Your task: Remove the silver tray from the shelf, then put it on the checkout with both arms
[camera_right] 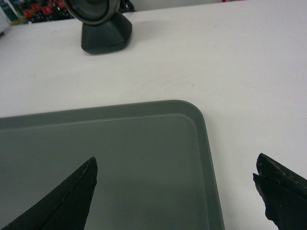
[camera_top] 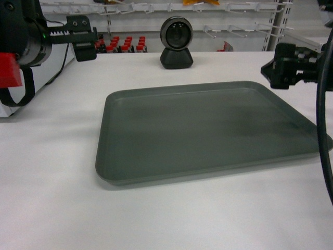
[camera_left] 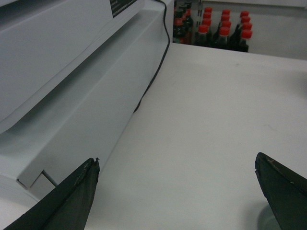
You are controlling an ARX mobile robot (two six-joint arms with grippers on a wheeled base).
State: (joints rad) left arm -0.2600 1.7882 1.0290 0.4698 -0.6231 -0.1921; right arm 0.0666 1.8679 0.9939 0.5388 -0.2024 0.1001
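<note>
Your silver tray (camera_top: pixel 208 130) lies flat on checkout (camera_top: pixel 52 198), mid-table, free of both claws. Left gripper (camera_left: pixel 175 191) spread wide, empty, hovering at far left. Right gripper (camera_right: pixel 175 191) spread wide, empty, above tray's far right corner. Left wrist view shows white box (camera_left: pixel 72 86) with black cable (camera_left: pixel 156 72) and red-capped bottles (camera_left: pixel 216 31). Label on box too blurred to read. Round black camera (camera_top: pixel 176 42) stands beyond tray.

1. Silver tray (camera_top: pixel 208 130): large, rectangular, matte dark greenish grey, rounded corners, shallow raised rim, plain bottom, nothing in it.
2. Pose: flat, upright, long side across the head view.
3. Location: centre of the white bench (camera_top: pixel 156 219), free of either hand.
</note>
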